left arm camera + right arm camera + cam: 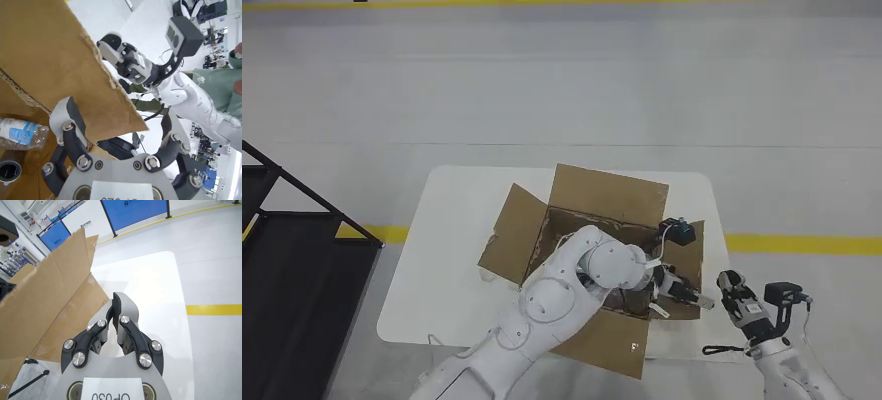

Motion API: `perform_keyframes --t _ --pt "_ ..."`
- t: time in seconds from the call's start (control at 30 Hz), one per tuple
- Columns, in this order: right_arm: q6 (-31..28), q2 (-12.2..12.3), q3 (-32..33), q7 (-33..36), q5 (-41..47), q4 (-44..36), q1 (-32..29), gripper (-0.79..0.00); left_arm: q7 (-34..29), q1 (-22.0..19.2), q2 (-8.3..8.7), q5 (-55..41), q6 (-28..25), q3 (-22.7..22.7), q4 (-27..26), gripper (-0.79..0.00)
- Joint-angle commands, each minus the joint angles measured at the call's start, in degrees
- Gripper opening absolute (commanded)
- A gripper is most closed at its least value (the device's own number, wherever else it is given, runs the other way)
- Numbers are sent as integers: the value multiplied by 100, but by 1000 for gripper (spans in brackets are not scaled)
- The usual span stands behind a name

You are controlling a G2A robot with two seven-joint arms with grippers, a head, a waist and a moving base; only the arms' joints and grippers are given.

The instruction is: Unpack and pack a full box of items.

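Observation:
An open cardboard box (587, 215) stands on the white table (442, 260), its flaps spread. My left gripper (682, 292) is at the box's right side. It (117, 113) is open and straddles the right flap (56, 62), one finger (72, 111) inside the box and the other outside. Inside the box lie a clear plastic bottle (20, 134) with a blue label and a dark round-topped item (9, 170). My right gripper (114, 306) is shut and empty, over the table just right of the box (47, 298); it is also seen at the table's front right (729, 285).
A black rack (292, 270) stands left of the table. The table's right edge (177, 279) runs close beside my right gripper. A thin black cable (28, 381) sticks out from my right arm's wrist. Bare tabletop lies left of the box.

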Motion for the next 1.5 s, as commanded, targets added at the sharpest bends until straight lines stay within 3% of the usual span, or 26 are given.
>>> perform_keyframes --t 0.0,0.2,0.23,0.27,0.37,0.4,0.53,0.6,0.73,0.77,0.87,0.97,1.03,1.23,1.47 --pt "-19 5 164 37 160 16 -90 -785 132 -192 -94 89 69 254 411 0" --pt "-352 0 372 172 700 91 -233 -763 378 -518 -267 328 72 640 946 0" --pt "-463 0 387 215 830 116 -227 -699 379 -550 -277 348 62 655 961 0" --pt "-609 -1 390 274 984 137 -214 -496 373 -585 -278 383 28 661 928 0" --pt "-1148 10 392 583 1502 262 -133 -366 362 -621 -223 635 39 604 677 0" --pt "-1377 19 378 772 1743 345 -67 -252 332 -603 -188 717 68 555 538 0" --pt "-2191 55 198 1649 2844 769 264 -200 201 -390 22 1244 228 252 -206 0" --pt "-2299 77 122 2074 3210 1017 444 -154 158 -199 158 1617 361 21 -624 0" --pt "-2459 100 -114 2796 3833 1363 771 -175 71 353 441 2589 656 -454 -1575 0" --pt "-2464 104 -181 2951 3937 1435 852 -219 46 505 506 2799 710 -593 -1802 0" --pt "-2446 106 -404 3365 4175 1638 1084 -431 39 896 686 3682 818 -939 -2376 0" --pt "-2423 94 -604 3542 4196 1760 1271 -539 1 1220 828 4761 803 -1077 -2759 0" --pt "-2454 79 -717 3553 4232 1824 1358 -785 7 1410 887 5165 818 -1168 -2938 0" --pt "-2346 80 -748 3392 3866 1799 1614 -785 50 1771 973 5534 868 -1443 -3258 0" --pt "-1968 147 -561 3504 3301 1517 2009 -785 95 1872 991 5583 998 -1620 -3411 0"
